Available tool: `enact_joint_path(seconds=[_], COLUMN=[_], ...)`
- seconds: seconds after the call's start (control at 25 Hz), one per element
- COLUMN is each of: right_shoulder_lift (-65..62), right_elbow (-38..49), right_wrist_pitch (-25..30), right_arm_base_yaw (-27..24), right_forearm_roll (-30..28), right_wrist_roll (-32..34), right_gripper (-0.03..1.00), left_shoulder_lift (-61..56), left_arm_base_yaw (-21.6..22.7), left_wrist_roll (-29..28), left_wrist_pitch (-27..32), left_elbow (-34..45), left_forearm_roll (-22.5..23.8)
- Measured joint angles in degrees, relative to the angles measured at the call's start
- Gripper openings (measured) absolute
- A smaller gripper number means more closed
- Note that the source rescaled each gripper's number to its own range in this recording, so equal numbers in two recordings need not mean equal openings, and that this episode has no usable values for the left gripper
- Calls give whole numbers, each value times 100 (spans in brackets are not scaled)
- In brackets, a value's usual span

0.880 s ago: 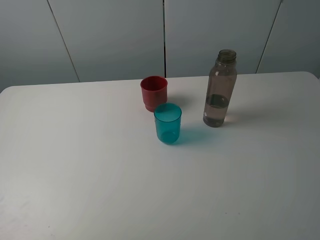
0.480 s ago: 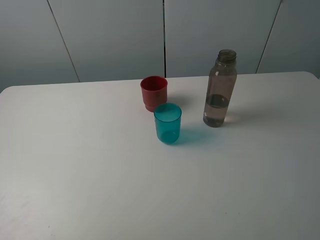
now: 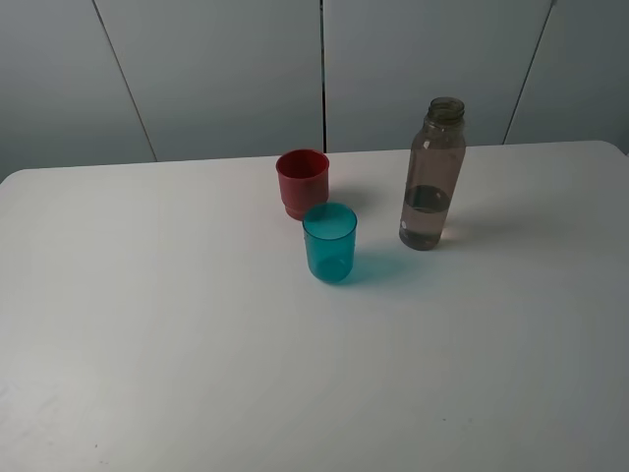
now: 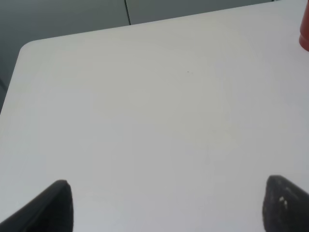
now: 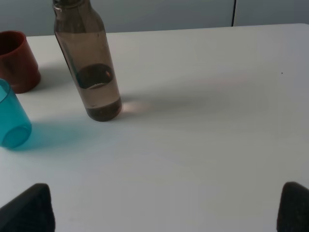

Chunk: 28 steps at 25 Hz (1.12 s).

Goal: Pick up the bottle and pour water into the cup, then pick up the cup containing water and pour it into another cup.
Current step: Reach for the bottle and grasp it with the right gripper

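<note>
Uncapped bottle [image 3: 430,187] upright (part full). To its left: teal cup [image 3: 329,243], red cup [image 3: 302,183] farther back. Spread wide, empty: left gripper [image 4: 169,208], right gripper [image 5: 161,210].

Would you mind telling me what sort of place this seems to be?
Probably a robot test bench: a white table, a plain grey panelled wall behind it, and only a bottle, teal cup and red cup set out.
</note>
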Motion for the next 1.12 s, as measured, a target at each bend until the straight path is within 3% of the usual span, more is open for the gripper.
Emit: enact_joint_path(seconds=[1.12], right_shoulder_lift=[0], right_elbow=[0], right_wrist_pitch=[0], right_arm_base_yaw=[0], right_forearm_roll=[0], right_wrist_roll=[0], right_gripper=[100], left_shoulder_lift=[0], left_arm_base_yaw=[0], left_wrist_roll=[-11], left_wrist_pitch=[0], left_elbow=[0], left_forearm_roll=[0])
